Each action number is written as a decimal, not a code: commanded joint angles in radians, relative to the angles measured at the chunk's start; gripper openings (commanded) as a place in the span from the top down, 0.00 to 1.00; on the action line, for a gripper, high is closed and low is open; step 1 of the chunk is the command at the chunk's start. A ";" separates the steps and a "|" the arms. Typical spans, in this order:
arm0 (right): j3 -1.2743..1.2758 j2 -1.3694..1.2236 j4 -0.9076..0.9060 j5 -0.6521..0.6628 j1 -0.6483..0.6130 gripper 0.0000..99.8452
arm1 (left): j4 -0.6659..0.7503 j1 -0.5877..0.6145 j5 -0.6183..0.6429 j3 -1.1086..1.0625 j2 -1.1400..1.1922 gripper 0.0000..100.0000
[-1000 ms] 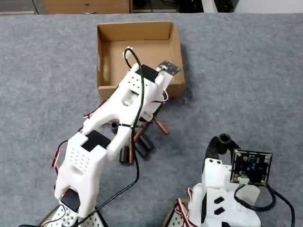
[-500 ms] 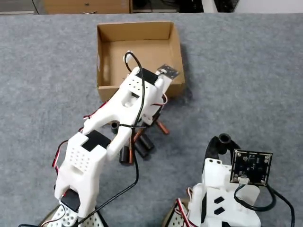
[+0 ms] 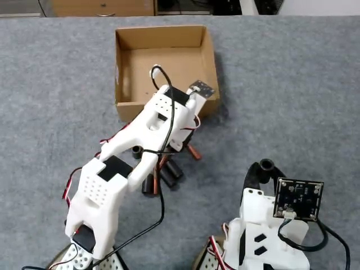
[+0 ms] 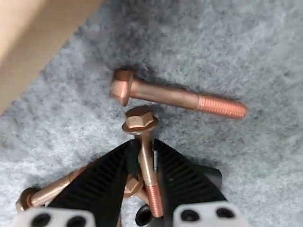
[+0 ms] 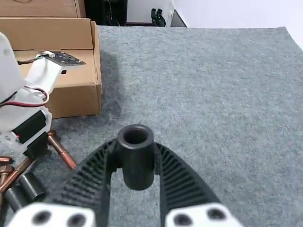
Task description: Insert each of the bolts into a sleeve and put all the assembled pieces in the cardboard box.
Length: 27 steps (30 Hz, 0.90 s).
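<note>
Left fingers (image 4: 106, 177) are still slightly open around a bolt (image 4: 141, 137): shank between them, head sticking out past the tips, close to the front wall of the cardboard box (image 3: 163, 36). A second bolt (image 4: 175, 97) lies flat on the grey bench (image 3: 292, 84), just past that head. Loose sleeves (image 3: 173, 170) lie on the bench under the left arm. Right fingers (image 5: 90, 182) grip a black sleeve (image 5: 136, 158) upright, bore up, well apart from the box.
</note>
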State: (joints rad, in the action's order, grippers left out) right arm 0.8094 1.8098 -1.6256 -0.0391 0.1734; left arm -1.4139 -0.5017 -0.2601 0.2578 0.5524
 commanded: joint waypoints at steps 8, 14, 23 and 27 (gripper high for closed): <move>-0.001 0.108 0.009 0.009 0.012 1.00 | 0.137 0.002 0.000 -0.135 -0.010 0.94; 0.002 0.108 0.009 0.009 0.012 1.00 | 0.137 0.006 0.000 -0.135 -0.016 0.94; 0.002 0.108 0.009 0.009 0.010 1.00 | 0.135 0.006 0.003 -0.135 -0.019 0.98; 0.001 0.108 0.009 0.009 0.010 1.00 | 0.109 0.008 0.055 -0.081 -0.021 0.98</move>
State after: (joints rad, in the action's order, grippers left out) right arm 0.8094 1.8098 -1.6256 -0.0391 0.1734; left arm -1.2835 -0.5048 -0.2401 0.1320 0.5447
